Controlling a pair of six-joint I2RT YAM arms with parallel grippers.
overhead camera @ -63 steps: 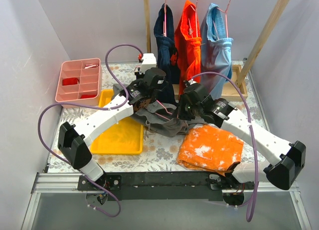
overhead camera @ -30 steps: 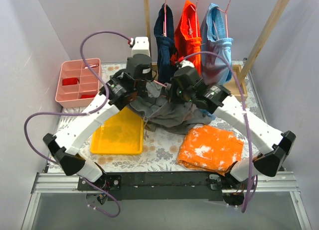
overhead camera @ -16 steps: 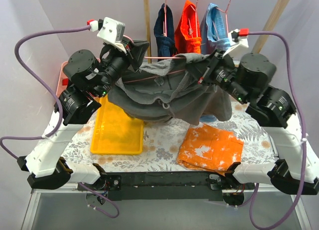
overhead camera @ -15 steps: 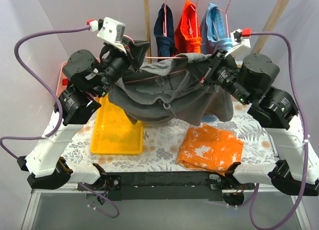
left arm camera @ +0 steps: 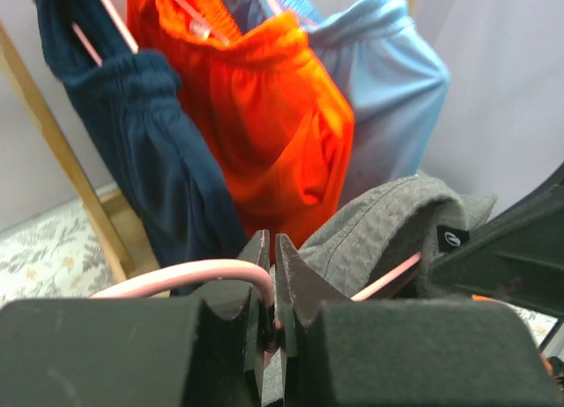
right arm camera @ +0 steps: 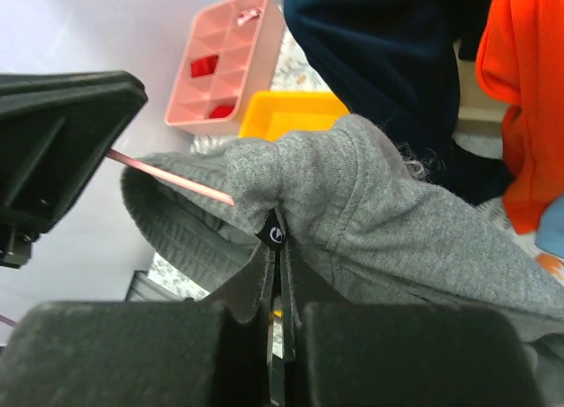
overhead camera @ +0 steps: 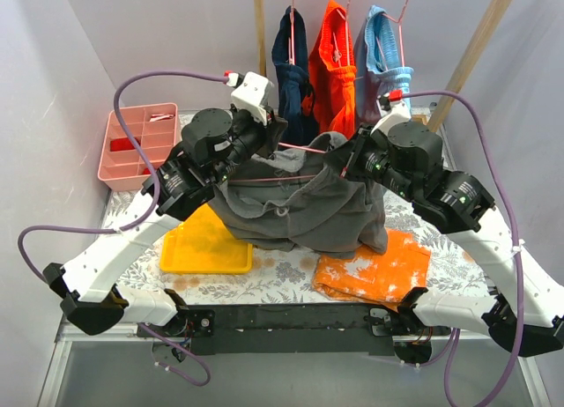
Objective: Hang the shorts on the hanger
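Observation:
The dark grey shorts [overhead camera: 300,209] hang in the air between both arms, above the table. The salmon-pink wire hanger [overhead camera: 304,149] runs into them. My left gripper [overhead camera: 275,138] is shut on the hanger near its curved neck; in the left wrist view the jaws [left arm camera: 269,244] pinch the pink wire [left arm camera: 176,273], with the grey shorts [left arm camera: 388,222] just beyond. My right gripper [overhead camera: 340,165] is shut on the shorts' waistband; in the right wrist view it [right arm camera: 275,248] grips the fabric [right arm camera: 379,213] by a small black tag, and the hanger wire [right arm camera: 176,180] enters the cloth on the left.
A pale wooden rack [overhead camera: 261,37] at the back holds navy [overhead camera: 291,72], orange [overhead camera: 335,63] and light blue [overhead camera: 385,81] garments on hangers. A pink compartment tray [overhead camera: 139,143] and a yellow tray [overhead camera: 198,248] lie at the left. An orange blotched cloth [overhead camera: 379,266] lies front right.
Both arms lifted the hanger and shorts off the table, then came down and drew closer together. The shorts now hang lower and more bunched.

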